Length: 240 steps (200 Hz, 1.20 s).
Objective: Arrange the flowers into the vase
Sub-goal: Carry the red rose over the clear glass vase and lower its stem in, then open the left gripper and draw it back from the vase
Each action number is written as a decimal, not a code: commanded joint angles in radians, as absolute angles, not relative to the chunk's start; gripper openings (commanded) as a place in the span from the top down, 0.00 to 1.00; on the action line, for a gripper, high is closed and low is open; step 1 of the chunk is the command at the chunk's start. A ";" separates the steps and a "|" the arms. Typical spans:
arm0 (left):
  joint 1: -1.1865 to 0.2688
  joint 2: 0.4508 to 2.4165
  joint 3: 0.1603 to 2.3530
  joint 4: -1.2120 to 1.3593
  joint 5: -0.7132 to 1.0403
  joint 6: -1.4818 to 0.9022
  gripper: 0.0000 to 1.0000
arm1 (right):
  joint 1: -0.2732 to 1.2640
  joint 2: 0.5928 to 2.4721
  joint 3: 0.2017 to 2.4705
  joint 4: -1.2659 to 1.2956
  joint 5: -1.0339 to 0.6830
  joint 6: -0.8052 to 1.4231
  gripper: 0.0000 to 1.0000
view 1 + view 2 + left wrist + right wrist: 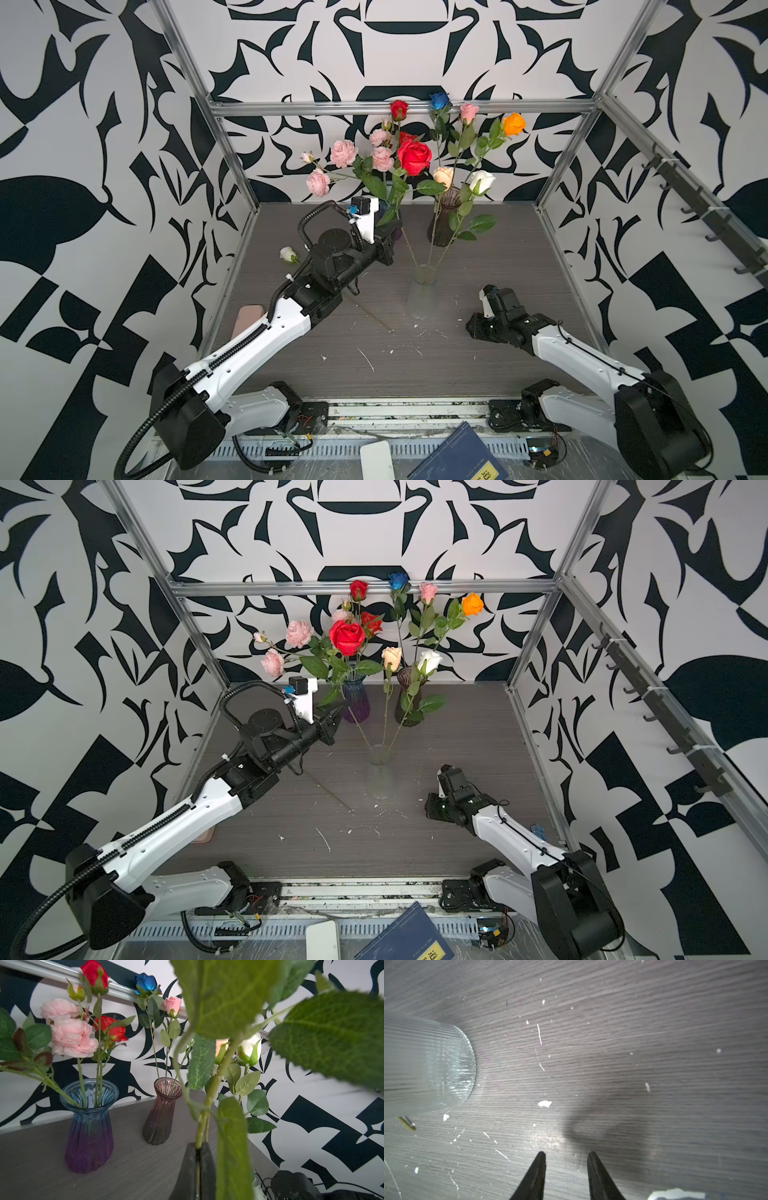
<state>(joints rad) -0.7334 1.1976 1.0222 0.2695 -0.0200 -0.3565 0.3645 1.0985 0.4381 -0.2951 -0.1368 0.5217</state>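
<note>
the left gripper (197,1148) is closed tight on the thin stem (210,1093) of the red rose (414,156) just above the clear vase (424,297), a flower that looks light, bendy and top-heavy, so best held low on the stem, while the right gripper (565,1159) hangs part open, empty, beside that vase.

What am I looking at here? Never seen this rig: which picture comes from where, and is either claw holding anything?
Two pincer-tipped robot arms work over a grey table. Two pictures look down from overhead; the other two come from a camera on each wrist. Standing on it: blue vase, brown vase, clear vase, all holding flowers. A loose white rose lies on the left. The left gripper is shut on a leafy stem, seemingly the big red rose's. The right gripper is open and empty.
</note>
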 commanded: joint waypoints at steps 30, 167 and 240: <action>-0.770 1.244 0.997 0.265 -0.040 -0.430 1.00 | 0.370 1.082 0.443 -0.308 -0.119 0.529 0.62; -0.778 1.235 0.973 0.229 -0.051 -0.481 0.68 | 0.371 1.079 0.442 -0.307 -0.118 0.529 0.62; -0.779 1.237 0.970 0.223 -0.033 -0.490 0.67 | 0.370 1.080 0.442 -0.307 -0.118 0.529 0.63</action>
